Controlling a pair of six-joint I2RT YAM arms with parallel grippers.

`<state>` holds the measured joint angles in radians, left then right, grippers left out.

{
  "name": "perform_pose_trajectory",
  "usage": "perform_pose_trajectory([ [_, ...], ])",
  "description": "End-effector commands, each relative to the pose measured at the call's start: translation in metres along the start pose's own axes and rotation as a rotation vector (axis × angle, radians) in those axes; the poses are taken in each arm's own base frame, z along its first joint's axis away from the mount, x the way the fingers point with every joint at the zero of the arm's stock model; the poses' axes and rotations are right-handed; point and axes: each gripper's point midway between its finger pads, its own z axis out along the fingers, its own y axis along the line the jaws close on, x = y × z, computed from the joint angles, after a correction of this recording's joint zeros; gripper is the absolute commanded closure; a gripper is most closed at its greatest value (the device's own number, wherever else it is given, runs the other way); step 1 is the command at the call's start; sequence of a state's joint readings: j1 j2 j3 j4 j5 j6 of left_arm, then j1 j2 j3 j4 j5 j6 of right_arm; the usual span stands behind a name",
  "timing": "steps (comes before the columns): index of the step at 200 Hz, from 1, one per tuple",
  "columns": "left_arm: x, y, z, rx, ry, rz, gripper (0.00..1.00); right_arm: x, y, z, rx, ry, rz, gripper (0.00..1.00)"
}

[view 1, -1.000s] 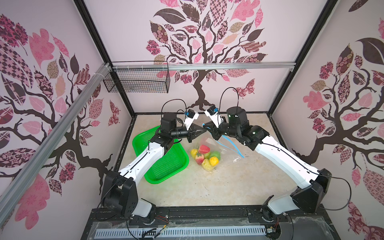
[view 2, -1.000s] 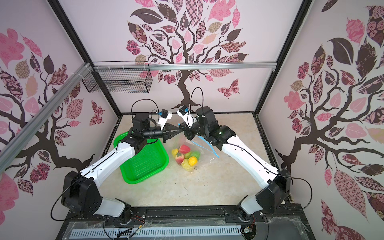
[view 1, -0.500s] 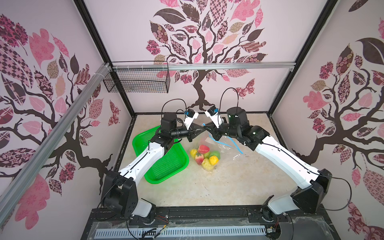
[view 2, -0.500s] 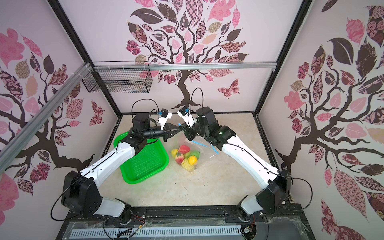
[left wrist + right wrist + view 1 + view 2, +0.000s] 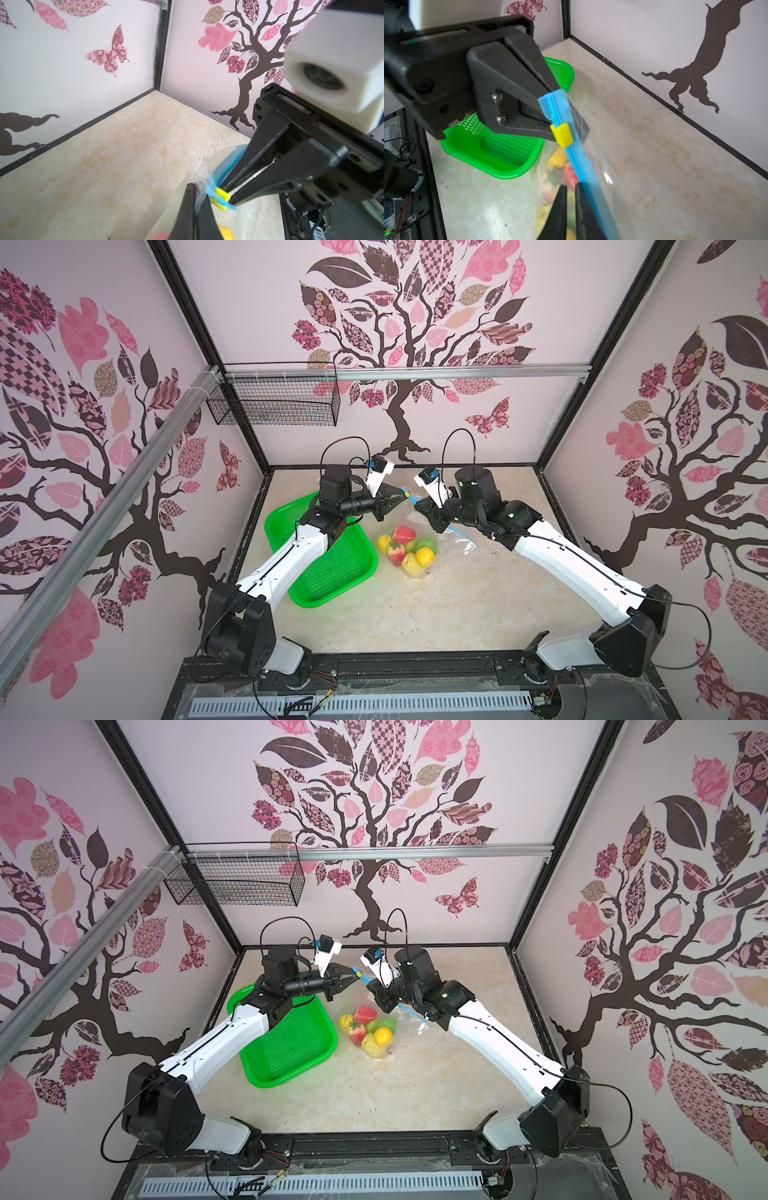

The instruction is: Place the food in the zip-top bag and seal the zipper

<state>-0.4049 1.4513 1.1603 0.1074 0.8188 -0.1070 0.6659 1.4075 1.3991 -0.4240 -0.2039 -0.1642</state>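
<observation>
My left pincer [image 5: 548,116] is squeezed tight on the top corner of the zip-top bag [image 5: 453,540], at the end of the blue zipper [image 5: 578,164], holding it up. My right pincer [image 5: 571,187] sits just beside the zipper, near the yellow slider [image 5: 562,136]. It is almost closed, with a thin gap, and I cannot tell if it pinches anything. The food [image 5: 405,549] sits inside the bag, down on the bench [image 5: 457,605].

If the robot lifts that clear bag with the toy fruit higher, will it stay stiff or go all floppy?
Probably floppy: the zip-top bag crinkles and sags below the left gripper, whose jaws pinch the end of the zipper. Likely bottom-heavy: the food is heaped low. Its glossy plastic may slip.
</observation>
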Motion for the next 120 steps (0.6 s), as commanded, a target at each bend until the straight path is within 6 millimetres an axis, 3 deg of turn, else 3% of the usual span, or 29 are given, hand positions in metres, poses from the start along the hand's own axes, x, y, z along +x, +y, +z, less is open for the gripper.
perform_pose_trajectory([
  [1, -0.011, -0.014, -0.003, 0.049, -0.033, 0.041, 1.0, -0.012, -0.004, -0.008, 0.029, -0.018, -0.023, 0.88],
  [18, -0.011, -0.016, -0.004, 0.058, -0.03, 0.046, 1.0, -0.013, -0.007, -0.009, 0.047, -0.018, -0.027, 0.86],
  [71, -0.007, -0.016, 0.0, 0.084, -0.012, 0.033, 1.0, -0.037, -0.001, -0.026, 0.037, -0.09, -0.04, 0.58],
  [120, -0.006, -0.018, 0.001, 0.103, 0.002, 0.028, 1.0, -0.053, -0.001, -0.027, 0.071, -0.136, -0.093, 0.53],
])
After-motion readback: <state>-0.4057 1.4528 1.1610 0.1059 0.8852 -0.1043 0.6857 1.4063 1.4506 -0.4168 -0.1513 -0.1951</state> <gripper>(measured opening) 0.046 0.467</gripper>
